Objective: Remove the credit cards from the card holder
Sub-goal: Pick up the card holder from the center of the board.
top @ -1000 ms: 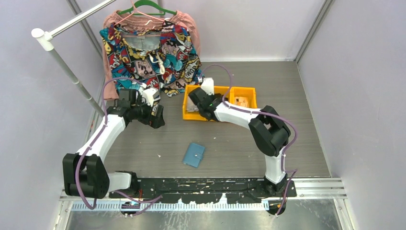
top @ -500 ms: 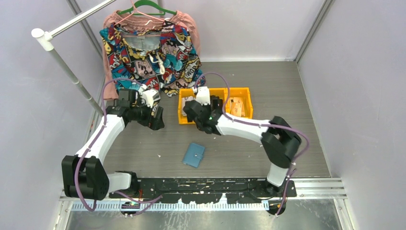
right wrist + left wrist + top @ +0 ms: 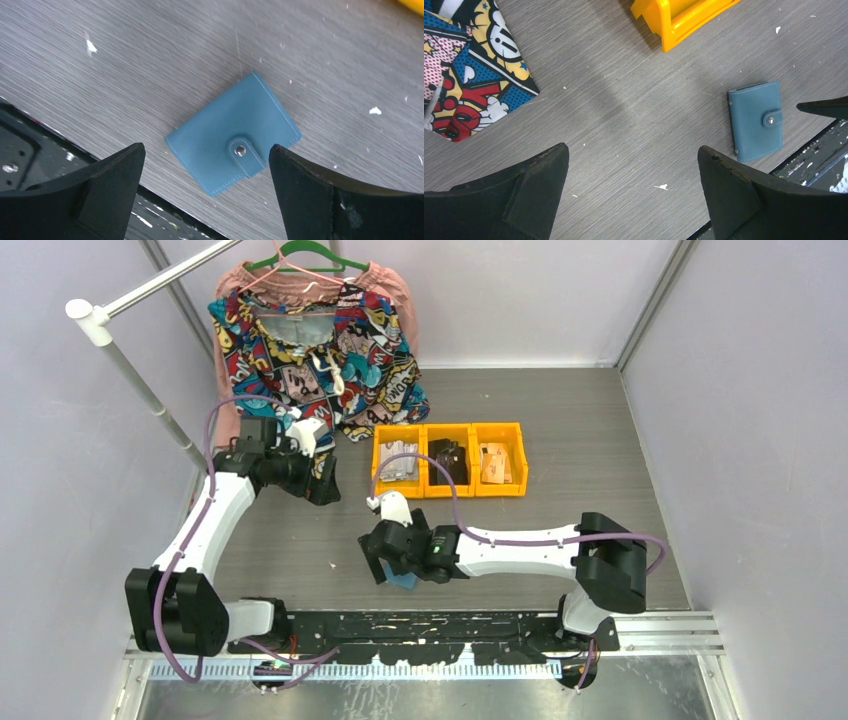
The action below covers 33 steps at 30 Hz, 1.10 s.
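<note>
At the right pincer [image 3: 207, 147]: spread wide, nothing held, hanging directly over the card holder [image 3: 232, 147], with one dark finger [image 3: 110, 195] to each side of it in the wrist view. Not touching it.

Under it, on the grey wood-grain tabletop [image 3: 560, 430]: teal-blue card holder, lying flat and closed, snap tab fastened over the edge with a small metal stud. Close to the near edge, just beside the black, white-scuffed base plate [image 3: 450, 625]. No brand mark or print legible on the cover. From above, mostly hidden by the right pincer [image 3: 385, 565]; only a blue corner [image 3: 405, 582] showing.

At the left pincer [image 3: 633, 147]: also wide open and empty, held above bare tabletop well to the left of the card holder [image 3: 755, 121]. Seen from above [image 3: 325, 485], near the hem of the shirt.

Further out: three orange bins [image 3: 448, 460] in a row, touching side by side, with pale grey stuff in the left, something dark in the middle, something brownish in the right; labels too small to read. One bin corner [image 3: 679, 20] in the left wrist view.

Beyond, on a green hanger [image 3: 310, 252]: comic-print shirt [image 3: 320, 350], lettering such as "POW" legible from above; on its hem [image 3: 469, 65], a white exclamation-like mark in a dark disc.
</note>
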Each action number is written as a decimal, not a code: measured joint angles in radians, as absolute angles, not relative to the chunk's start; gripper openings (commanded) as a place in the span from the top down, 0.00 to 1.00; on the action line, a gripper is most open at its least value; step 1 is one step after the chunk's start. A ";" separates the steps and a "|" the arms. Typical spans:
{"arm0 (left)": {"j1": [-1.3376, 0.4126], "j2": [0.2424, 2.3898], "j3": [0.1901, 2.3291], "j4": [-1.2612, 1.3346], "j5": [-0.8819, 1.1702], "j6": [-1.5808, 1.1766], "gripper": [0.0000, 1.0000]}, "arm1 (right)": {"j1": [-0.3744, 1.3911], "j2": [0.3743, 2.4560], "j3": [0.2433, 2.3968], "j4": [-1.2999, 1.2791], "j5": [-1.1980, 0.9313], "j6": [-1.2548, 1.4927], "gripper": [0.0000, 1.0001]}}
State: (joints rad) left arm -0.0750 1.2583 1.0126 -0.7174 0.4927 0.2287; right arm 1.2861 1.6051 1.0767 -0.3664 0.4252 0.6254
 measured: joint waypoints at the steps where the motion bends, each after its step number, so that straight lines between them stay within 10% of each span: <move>1: -0.073 1.258 1.013 -0.720 0.496 0.229 0.00 | 1.286 1.610 1.073 -0.382 0.413 0.623 0.01; 33: -0.070 1.238 1.063 -0.810 0.553 0.245 0.00 | 1.354 1.897 1.238 -0.648 0.681 1.120 0.00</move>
